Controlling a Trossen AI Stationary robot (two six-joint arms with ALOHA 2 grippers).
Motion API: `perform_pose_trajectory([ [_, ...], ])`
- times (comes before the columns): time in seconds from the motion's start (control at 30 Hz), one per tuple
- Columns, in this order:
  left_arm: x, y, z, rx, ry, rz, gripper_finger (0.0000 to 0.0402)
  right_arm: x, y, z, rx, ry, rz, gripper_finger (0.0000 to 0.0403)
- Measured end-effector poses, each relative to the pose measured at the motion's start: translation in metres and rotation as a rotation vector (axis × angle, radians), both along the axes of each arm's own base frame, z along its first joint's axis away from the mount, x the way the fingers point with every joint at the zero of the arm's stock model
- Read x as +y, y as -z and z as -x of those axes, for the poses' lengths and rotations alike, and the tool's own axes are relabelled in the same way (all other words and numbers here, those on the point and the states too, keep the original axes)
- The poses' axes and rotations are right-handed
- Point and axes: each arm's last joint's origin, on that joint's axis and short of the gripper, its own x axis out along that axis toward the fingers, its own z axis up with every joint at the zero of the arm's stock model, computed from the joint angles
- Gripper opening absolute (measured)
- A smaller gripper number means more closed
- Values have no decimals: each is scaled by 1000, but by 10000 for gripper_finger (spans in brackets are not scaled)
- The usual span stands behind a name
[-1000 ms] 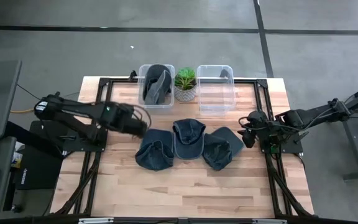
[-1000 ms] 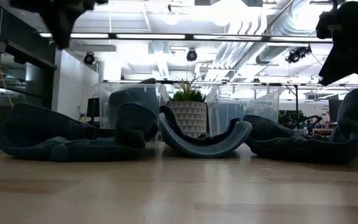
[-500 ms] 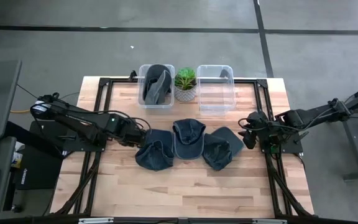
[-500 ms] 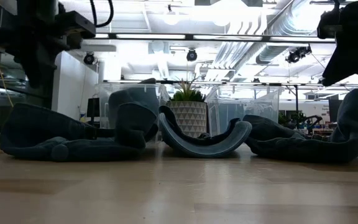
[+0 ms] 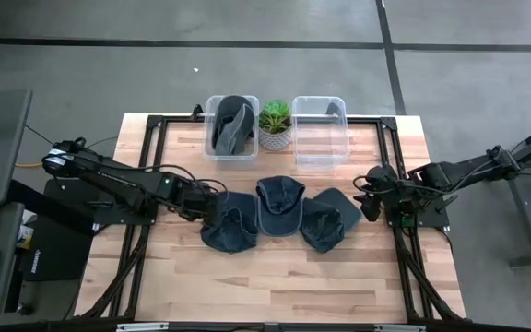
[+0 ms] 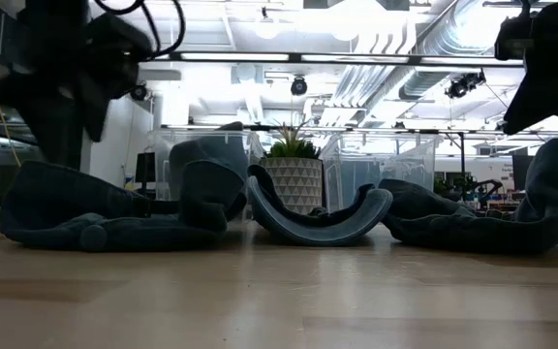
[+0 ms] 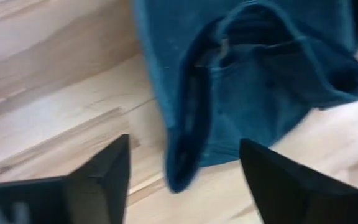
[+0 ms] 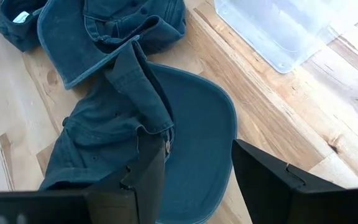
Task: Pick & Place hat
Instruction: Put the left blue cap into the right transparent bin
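Observation:
Three blue denim hats lie in a row mid-table: a left one (image 5: 229, 229), a middle one (image 5: 279, 205) and a right one (image 5: 330, 219). Another hat (image 5: 231, 124) sits in the left clear bin (image 5: 212, 103). My left gripper (image 5: 208, 207) stands open over the left hat's left edge, pointing steeply down; in the left wrist view that hat's rim (image 7: 180, 163) lies between my fingers (image 7: 107, 171). Whether they touch it, I cannot tell. My right gripper (image 5: 367, 198) hangs open above the right hat's brim (image 8: 197, 118), well clear of it.
A potted plant (image 5: 275, 124) stands between the left bin and an empty clear bin (image 5: 319, 129) at the table's far side. Bare wood (image 5: 275, 286) lies between the hats and the near edge. A black frame (image 5: 146, 184) runs along the table's sides.
My left gripper has come down from high above the table toward the left hat and tipped to point more steeply down. It now stands low at that hat's left edge. The hats and my right arm have kept still.

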Motion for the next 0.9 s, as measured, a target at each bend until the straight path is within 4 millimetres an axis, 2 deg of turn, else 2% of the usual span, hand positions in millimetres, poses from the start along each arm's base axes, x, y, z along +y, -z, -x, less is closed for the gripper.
perform_pose_trajectory([
  [0.13,-1,-2,-6,-62,27,-10,312,0,0,0,0,0,0,181],
  [0.23,-2,7,-13,-39,72,-47,334,0,0,0,1,-6,8,181],
  [0.47,1,38,-27,111,92,-66,339,0,0,0,7,-15,3,181],
  [0.67,4,51,-47,56,110,-16,340,0,0,1,12,-16,-5,181],
  [0.9,3,71,-50,147,132,-16,340,0,1,1,24,-19,-8,181],
])
